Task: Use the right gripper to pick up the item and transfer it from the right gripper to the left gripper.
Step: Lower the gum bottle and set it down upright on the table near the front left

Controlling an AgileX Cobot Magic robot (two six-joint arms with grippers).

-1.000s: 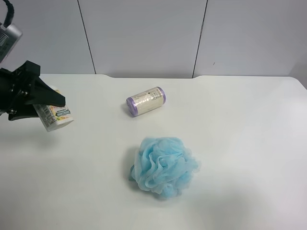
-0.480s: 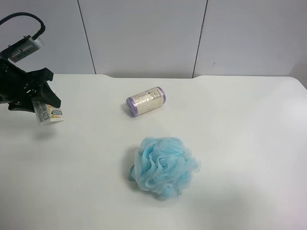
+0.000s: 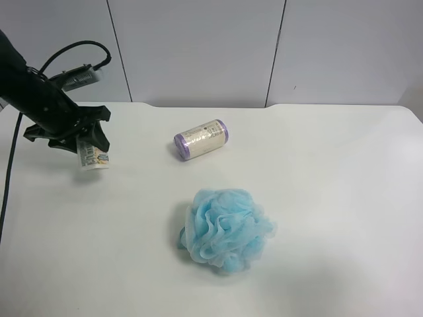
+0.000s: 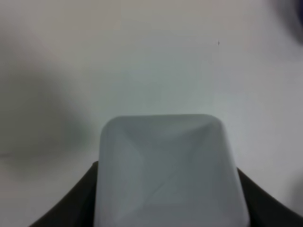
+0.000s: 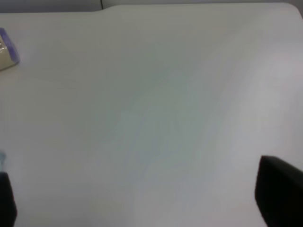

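Observation:
The item (image 3: 93, 157), a small white box with a printed label, hangs just above the table at the exterior high view's left. My left gripper (image 3: 84, 137) is shut on it from above. In the left wrist view the item (image 4: 165, 165) fills the lower middle as a pale rounded block, with black fingers (image 4: 78, 203) on both sides. My right gripper (image 5: 142, 198) is open over bare table with nothing between its fingers. Only its dark fingertips (image 5: 279, 189) show at the picture's edges. The right arm is outside the exterior high view.
A cream cylinder with purple ends (image 3: 201, 139) lies on its side near the table's middle back; one purple end (image 5: 7, 53) shows in the right wrist view. A blue mesh bath sponge (image 3: 226, 228) sits in front of it. The white table (image 3: 344, 198) ends at a grey wall.
The left arm has swung rightward over the table with the item still in its grip, and the arm's dark link and cable have come into view. The right wrist view's earlier state is not given.

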